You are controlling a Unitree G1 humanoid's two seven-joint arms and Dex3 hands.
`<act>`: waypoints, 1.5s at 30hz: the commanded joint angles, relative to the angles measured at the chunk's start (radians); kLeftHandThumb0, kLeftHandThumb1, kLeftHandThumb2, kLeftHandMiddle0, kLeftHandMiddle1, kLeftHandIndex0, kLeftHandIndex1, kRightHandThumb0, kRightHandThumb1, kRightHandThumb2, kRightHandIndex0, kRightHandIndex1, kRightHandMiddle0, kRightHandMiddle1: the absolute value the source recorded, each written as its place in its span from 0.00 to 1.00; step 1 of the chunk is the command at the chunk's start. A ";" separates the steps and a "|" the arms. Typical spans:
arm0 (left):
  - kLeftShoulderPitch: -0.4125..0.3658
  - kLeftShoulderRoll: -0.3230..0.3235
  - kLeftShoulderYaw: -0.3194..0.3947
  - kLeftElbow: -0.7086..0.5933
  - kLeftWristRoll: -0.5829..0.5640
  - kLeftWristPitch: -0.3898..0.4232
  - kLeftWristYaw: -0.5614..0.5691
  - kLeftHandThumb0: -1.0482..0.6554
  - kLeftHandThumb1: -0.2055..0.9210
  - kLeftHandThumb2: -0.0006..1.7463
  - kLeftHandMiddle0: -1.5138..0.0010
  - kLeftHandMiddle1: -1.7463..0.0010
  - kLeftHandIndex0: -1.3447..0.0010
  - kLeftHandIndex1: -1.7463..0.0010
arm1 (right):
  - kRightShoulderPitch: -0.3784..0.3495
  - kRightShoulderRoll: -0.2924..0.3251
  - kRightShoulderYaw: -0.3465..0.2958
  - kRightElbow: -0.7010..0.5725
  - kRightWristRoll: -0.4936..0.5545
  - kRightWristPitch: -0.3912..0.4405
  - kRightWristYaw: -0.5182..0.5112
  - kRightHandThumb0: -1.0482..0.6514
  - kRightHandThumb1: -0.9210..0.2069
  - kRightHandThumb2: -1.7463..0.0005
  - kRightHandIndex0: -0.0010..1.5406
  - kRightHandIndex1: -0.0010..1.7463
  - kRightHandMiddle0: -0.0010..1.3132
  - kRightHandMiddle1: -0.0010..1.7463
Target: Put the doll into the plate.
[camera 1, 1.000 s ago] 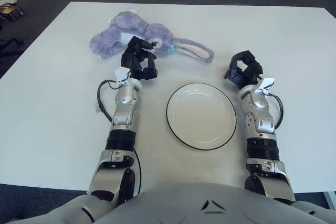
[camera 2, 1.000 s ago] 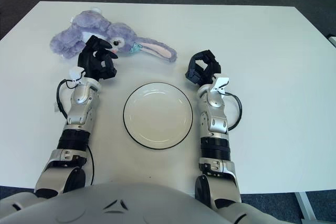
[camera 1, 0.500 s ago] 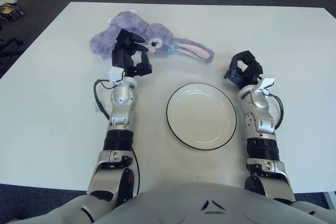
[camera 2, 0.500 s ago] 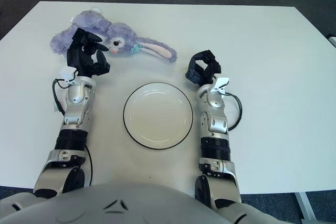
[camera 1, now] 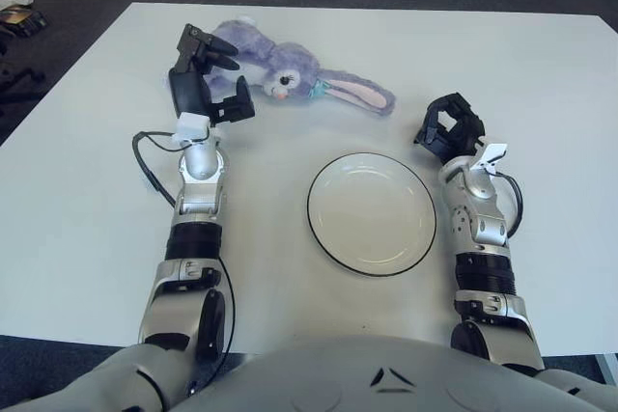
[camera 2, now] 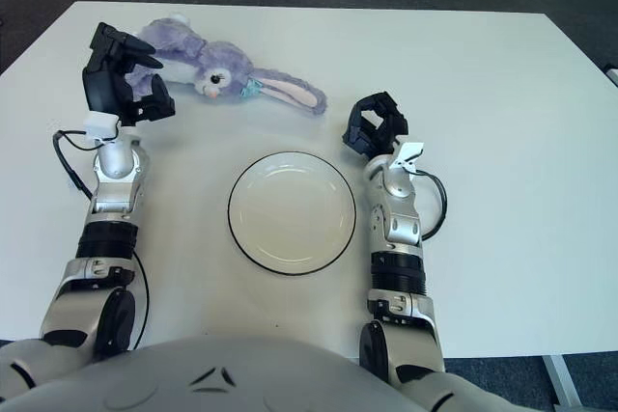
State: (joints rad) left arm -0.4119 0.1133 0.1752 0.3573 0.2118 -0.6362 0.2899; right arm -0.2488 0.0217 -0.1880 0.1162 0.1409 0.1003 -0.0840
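Observation:
A purple plush rabbit doll (camera 1: 282, 65) lies on the white table at the far left, its long pink-lined ear (camera 1: 355, 93) stretched toward the right. My left hand (camera 1: 212, 77) is raised in front of the doll's body end with its fingers slightly open, and it hides that part of the doll. I cannot tell whether it touches the plush. The white plate (camera 1: 372, 214) with a dark rim sits empty in the middle, nearer to me. Just right of the plate, my right hand (camera 1: 449, 129) shows with its fingers curled on nothing.
The white table (camera 1: 541, 74) runs wide to the right and behind the doll. Its far edge lies just beyond the doll, with dark floor past it. A small object (camera 1: 17, 14) lies on the floor at the far left.
My left hand has swung left and farther away, from beside the doll's head to its body end. The doll, plate and right hand have stayed put.

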 commanded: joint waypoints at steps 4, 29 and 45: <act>-0.077 0.080 -0.009 0.081 0.209 -0.024 0.194 0.61 0.51 0.73 0.66 0.00 0.70 0.01 | 0.029 0.001 0.003 0.041 0.007 0.035 0.008 0.36 0.38 0.37 0.62 1.00 0.37 1.00; -0.126 0.323 -0.147 0.097 0.404 0.213 0.146 0.20 0.68 0.43 0.98 0.54 1.00 0.42 | 0.037 -0.021 0.023 0.060 -0.013 0.022 0.018 0.38 0.31 0.43 0.59 1.00 0.32 1.00; -0.098 0.345 -0.211 -0.077 0.513 0.593 0.030 0.12 0.67 0.35 1.00 0.82 1.00 0.59 | 0.036 -0.026 0.027 0.060 -0.021 0.033 0.010 0.38 0.31 0.43 0.61 1.00 0.32 1.00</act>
State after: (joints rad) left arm -0.5221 0.4430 -0.0192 0.3150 0.6992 -0.0930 0.3433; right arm -0.2518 -0.0079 -0.1643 0.1392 0.1264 0.0868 -0.0658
